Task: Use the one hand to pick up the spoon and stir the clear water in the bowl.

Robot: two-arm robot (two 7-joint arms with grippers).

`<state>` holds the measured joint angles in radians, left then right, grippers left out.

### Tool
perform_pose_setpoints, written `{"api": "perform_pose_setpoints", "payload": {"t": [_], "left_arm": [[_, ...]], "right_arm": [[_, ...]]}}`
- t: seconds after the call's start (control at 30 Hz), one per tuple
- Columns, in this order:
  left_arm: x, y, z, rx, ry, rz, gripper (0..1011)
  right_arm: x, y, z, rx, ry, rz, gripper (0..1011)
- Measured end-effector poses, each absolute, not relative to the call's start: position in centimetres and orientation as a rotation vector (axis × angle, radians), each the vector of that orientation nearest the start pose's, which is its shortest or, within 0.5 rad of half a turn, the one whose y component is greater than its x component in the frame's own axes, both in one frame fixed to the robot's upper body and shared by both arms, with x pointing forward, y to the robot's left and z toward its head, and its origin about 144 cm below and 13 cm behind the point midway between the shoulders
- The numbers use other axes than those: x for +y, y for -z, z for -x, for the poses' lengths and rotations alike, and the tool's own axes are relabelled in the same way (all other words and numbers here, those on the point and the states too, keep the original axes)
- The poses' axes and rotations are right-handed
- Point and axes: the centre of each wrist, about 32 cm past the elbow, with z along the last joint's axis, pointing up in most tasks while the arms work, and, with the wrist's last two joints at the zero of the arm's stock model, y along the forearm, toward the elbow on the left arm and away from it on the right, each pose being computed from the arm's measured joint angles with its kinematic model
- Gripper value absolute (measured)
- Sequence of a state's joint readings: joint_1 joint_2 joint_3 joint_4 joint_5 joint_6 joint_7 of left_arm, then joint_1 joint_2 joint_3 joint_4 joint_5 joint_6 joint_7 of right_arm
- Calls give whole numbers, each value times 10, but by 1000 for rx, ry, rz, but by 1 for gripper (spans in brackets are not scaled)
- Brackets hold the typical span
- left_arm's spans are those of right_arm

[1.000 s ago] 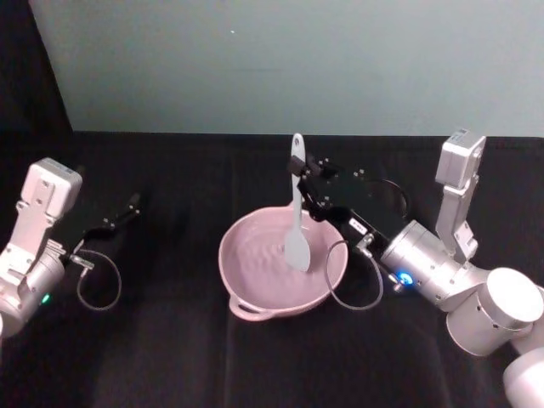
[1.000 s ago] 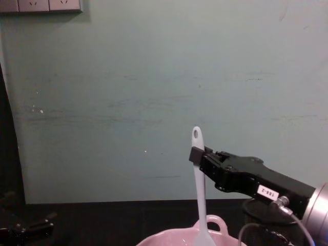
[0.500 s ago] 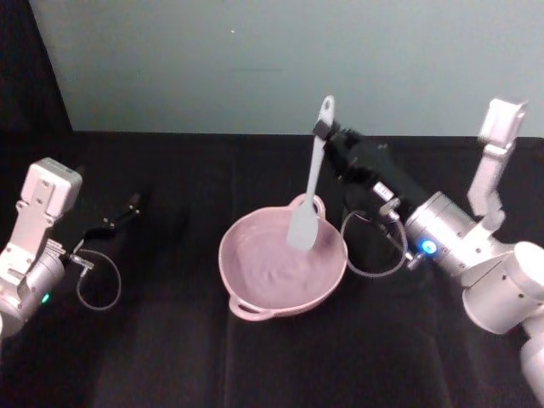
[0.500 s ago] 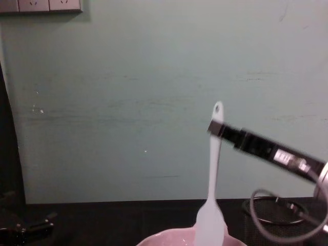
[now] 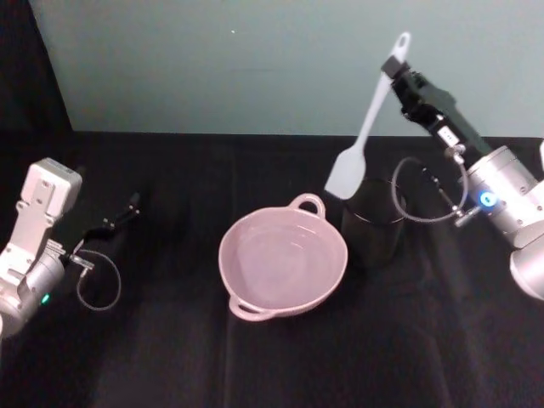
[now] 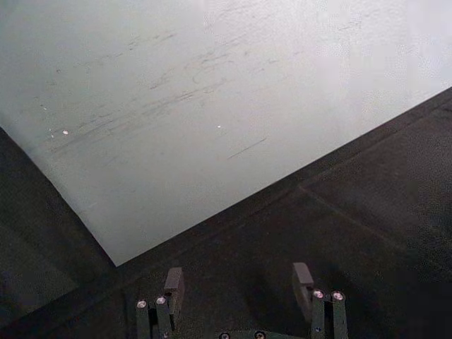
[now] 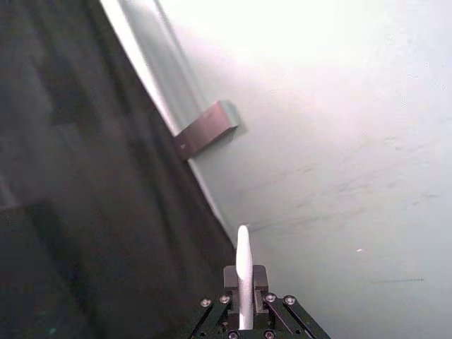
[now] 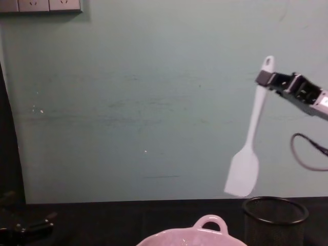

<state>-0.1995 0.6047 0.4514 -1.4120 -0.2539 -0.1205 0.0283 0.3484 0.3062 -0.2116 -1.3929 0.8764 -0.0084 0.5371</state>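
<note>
My right gripper [image 5: 393, 68] is raised high at the back right and is shut on the upper handle of the white spoon [image 5: 361, 136]. In the chest view the spoon [image 8: 251, 136] hangs tilted from that gripper [image 8: 264, 78], its flat scoop in the air above the edge of the mesh cup beside the pink bowl [image 8: 209, 223] and level with nothing. The bowl [image 5: 228, 272] sits mid-table holding clear water, a loop handle on its far rim. The right wrist view looks along the spoon [image 7: 244, 272] clamped between the jaws of the gripper [image 7: 244, 314]. My left gripper [image 5: 127, 211] rests parked at the far left.
A black wire-mesh cup [image 5: 371, 228] stands just right of the bowl, under the spoon's scoop; it also shows in the chest view [image 8: 275, 214]. Black cloth covers the table, and a pale wall rises behind it. The left gripper [image 6: 239, 300] rests open over bare cloth.
The right gripper has lifted the spoon out of the bowl and swung it up and to the right, over the mesh cup's edge. The left arm has not moved.
</note>
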Motion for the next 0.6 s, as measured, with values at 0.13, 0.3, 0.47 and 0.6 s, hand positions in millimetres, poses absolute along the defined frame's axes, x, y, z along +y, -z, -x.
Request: {"api": "perform_pose_setpoints", "payload": {"t": [0.13, 0.3, 0.47, 0.6], "left_arm": [[310, -1140, -489, -285, -1248, -305, 1011], [310, -1140, -489, -285, -1248, -305, 1011], [310, -1140, -489, -285, -1248, -305, 1011], [310, -1140, -489, -285, -1248, -305, 1011]], "right_arm": [[-279, -1210, -551, 195, 878, -520, 119], [-289, -1204, -555, 203, 913, -528, 118], [-296, -1192, -561, 224, 932, -526, 119], [-299, -1185, -564, 242, 939, -517, 118]]}}
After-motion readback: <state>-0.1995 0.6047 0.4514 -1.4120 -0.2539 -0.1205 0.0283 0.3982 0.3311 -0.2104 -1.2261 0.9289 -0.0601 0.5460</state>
